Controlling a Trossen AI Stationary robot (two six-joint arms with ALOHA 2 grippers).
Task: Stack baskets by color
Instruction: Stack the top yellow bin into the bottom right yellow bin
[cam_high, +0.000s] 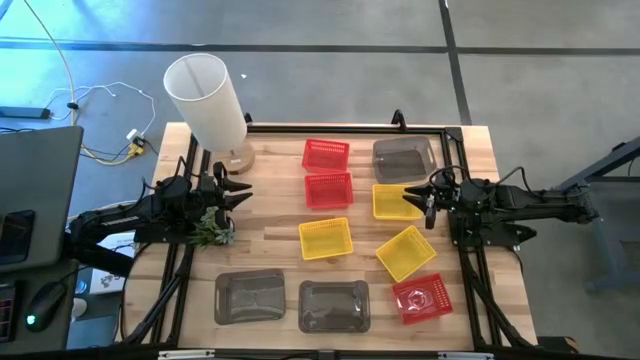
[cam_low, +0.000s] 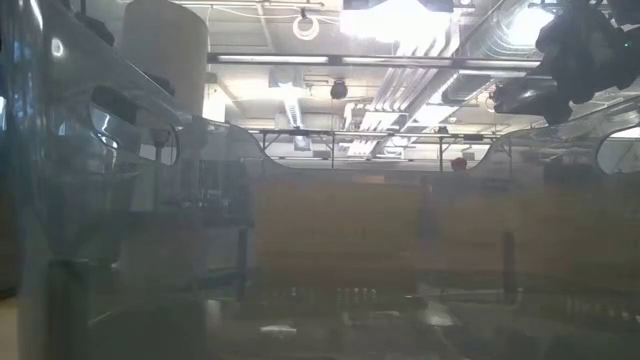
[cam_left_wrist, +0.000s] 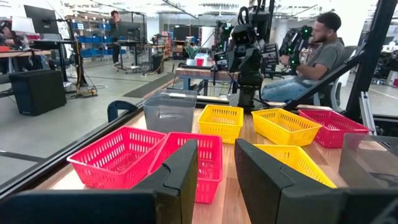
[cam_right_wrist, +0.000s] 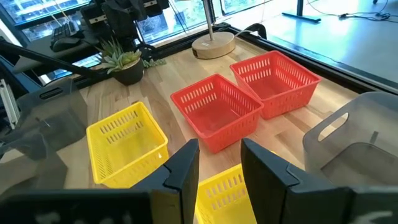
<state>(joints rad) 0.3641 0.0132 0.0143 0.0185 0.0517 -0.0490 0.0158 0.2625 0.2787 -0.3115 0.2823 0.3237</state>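
Nine baskets rest bottom-down on the wooden table (cam_high: 270, 225). Two red ones (cam_high: 325, 154) (cam_high: 328, 189) sit one behind the other at the far middle, and a third red one (cam_high: 421, 298) is near right. Three yellow ones (cam_high: 396, 201) (cam_high: 326, 238) (cam_high: 406, 252) lie in the middle and right. One grey basket (cam_high: 405, 158) is far right, and two more (cam_high: 249, 297) (cam_high: 334, 305) stand at the near edge. My left gripper (cam_left_wrist: 216, 180) is open at the table's left side. My right gripper (cam_right_wrist: 219, 168) is open above a yellow basket (cam_right_wrist: 224, 186).
A tall white lamp shade (cam_high: 205, 100) on a round wooden base (cam_high: 237, 158) stands at the far left. A small potted plant (cam_high: 213, 228) sits under my left arm. A dark frame rail (cam_high: 350, 128) runs along the table edges. A person (cam_left_wrist: 314, 59) sits beyond the table's right side.
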